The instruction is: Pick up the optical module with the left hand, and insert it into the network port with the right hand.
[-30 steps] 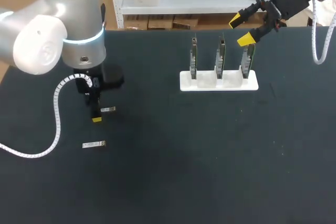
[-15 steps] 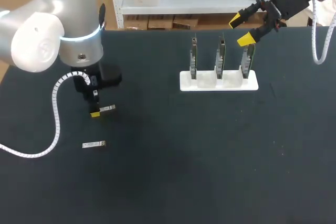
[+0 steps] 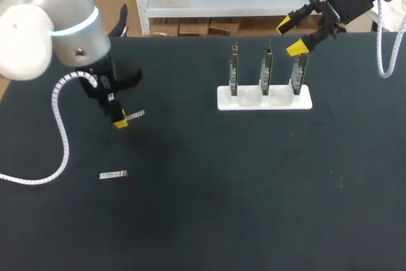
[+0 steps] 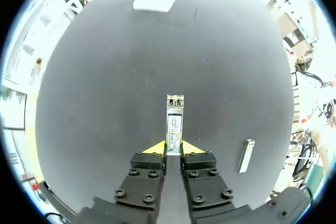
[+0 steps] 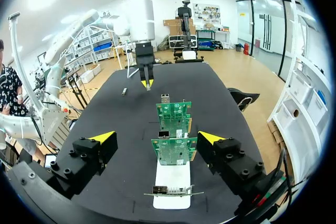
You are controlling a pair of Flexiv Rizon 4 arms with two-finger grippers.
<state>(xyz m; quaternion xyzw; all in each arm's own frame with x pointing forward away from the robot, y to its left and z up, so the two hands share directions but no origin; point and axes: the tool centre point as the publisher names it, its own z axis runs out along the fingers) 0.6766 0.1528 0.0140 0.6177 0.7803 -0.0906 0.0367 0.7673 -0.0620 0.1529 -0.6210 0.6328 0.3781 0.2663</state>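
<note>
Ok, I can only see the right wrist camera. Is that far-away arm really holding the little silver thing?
Observer: Yes. The left wrist view shows the left gripper shut on the optical module. It grips one end, and the rest sticks out ahead of the fingers.
Operator: Which end sticks out?
Observer: The end with two small openings. It points away from the gripper.
Operator: And where's my gripper?
Observer: In the head view the right gripper is open. One yellow tip is by the top of the board at the right end of the white holder.
</note>
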